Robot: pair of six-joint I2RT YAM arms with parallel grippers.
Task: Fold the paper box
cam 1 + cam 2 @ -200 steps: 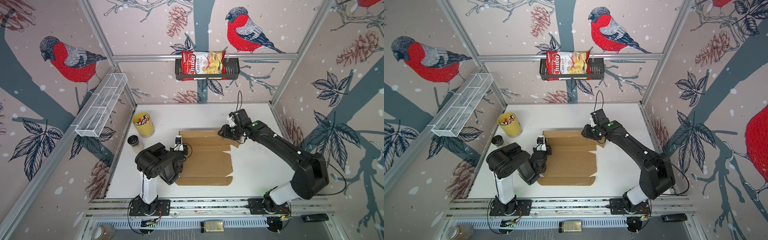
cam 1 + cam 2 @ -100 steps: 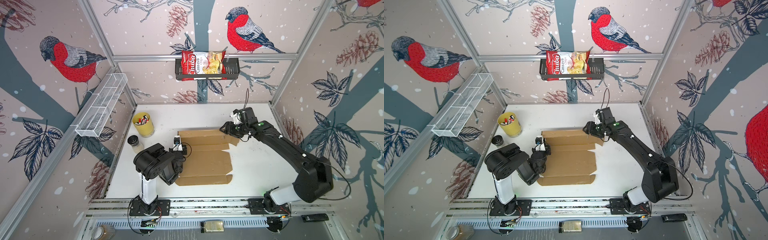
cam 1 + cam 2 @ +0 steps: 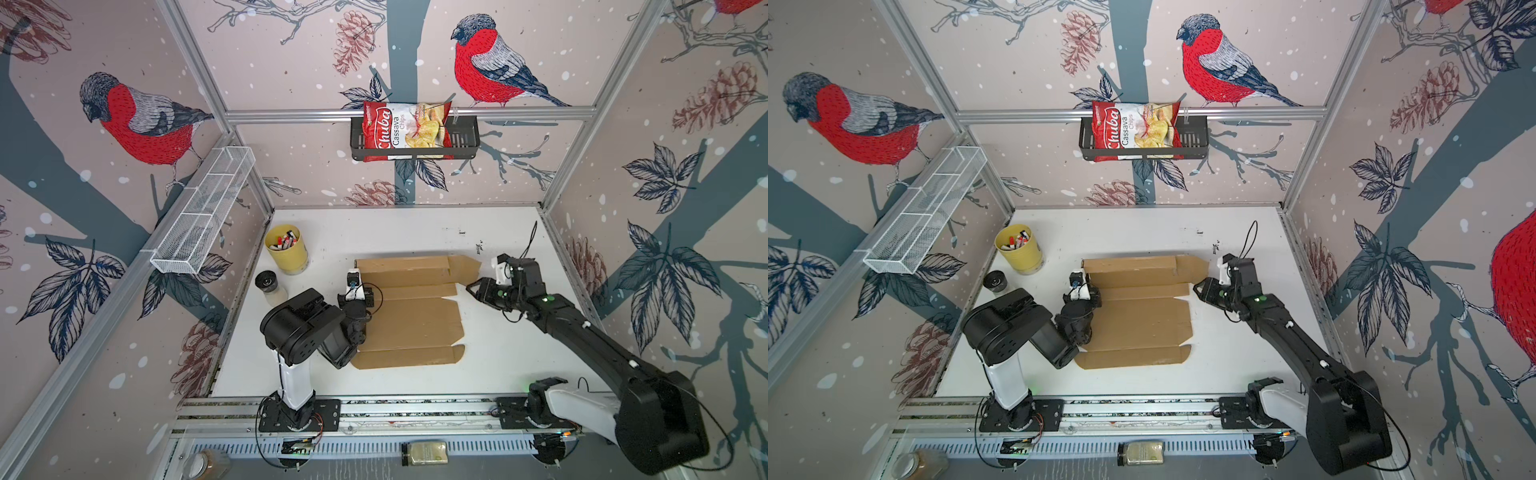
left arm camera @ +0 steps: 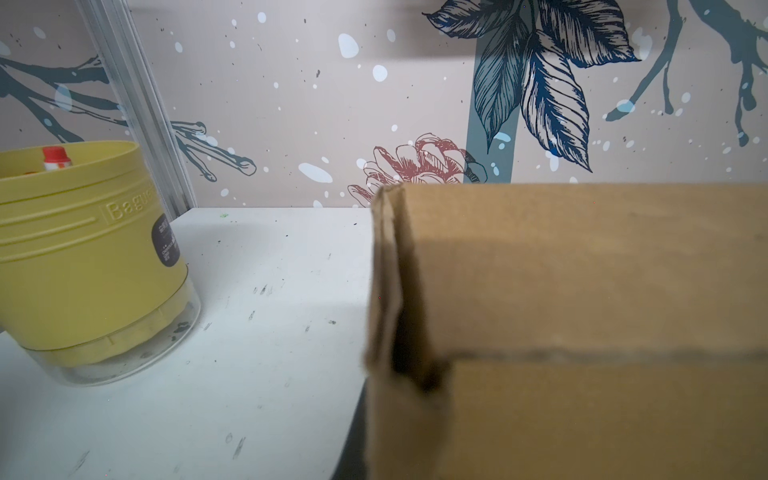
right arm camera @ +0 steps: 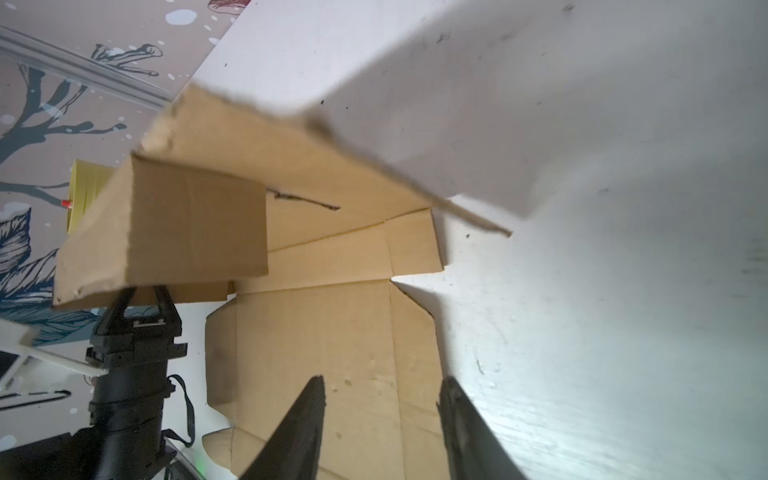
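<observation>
The paper box (image 3: 411, 320) (image 3: 1138, 320) lies as a mostly flat brown cardboard sheet mid-table in both top views. Its far panel (image 5: 199, 224) is tilted up. My left gripper (image 3: 354, 275) (image 3: 1076, 277) sits at the sheet's far left corner; in the right wrist view its black fingers (image 5: 160, 301) are pinched on the raised panel's edge. The cardboard (image 4: 582, 311) fills the lower right of the left wrist view and hides those jaws. My right gripper (image 3: 473, 286) (image 3: 1200, 286) (image 5: 382, 380) hovers open over the sheet's right edge, holding nothing.
A yellow cup of markers (image 3: 286, 249) (image 4: 83, 257) and a small black-lidded jar (image 3: 269, 283) stand left of the sheet. A white wire basket (image 3: 203, 212) hangs on the left wall. A black basket with a chips bag (image 3: 407, 131) hangs on the back wall.
My right gripper has drawn back off the far right part of the cardboard, moving right and toward the front. Its jaws have stayed part open. The left gripper has stayed put.
</observation>
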